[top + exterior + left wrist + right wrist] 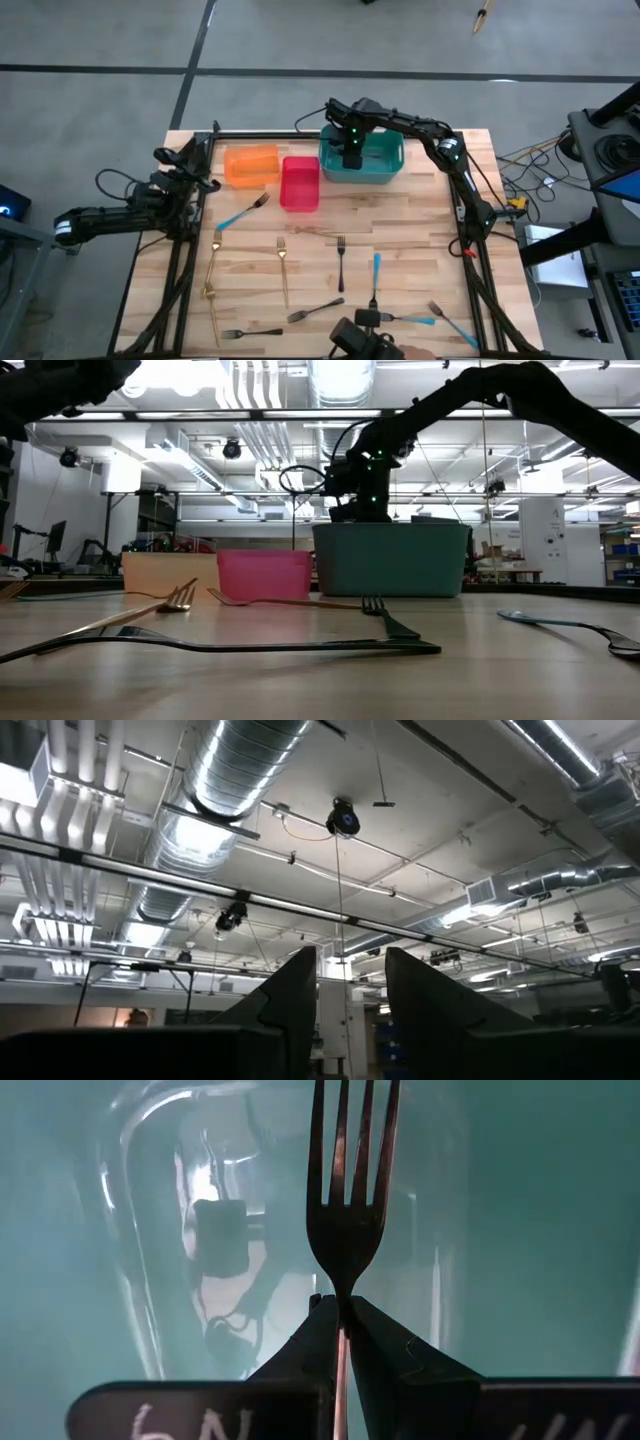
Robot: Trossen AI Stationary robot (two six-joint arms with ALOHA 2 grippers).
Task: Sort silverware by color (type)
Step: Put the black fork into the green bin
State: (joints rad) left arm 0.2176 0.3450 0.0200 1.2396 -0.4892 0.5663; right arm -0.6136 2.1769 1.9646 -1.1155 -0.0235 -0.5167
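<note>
Dark fork (345,1210) is pinched at its neck by right gripper (343,1312), roughly level in teal bin (385,165) at table's far edge. Risk: an early release bounces it out. Other forks lie near the front edge. Left gripper (350,982) parked at left edge, fingers apart, empty.

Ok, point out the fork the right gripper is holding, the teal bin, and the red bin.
dark fork (345,1230), right wrist view, base of its tines.
teal bin (385,172), high view, near wall.
red bin (265,575), low view, front wall.
</note>
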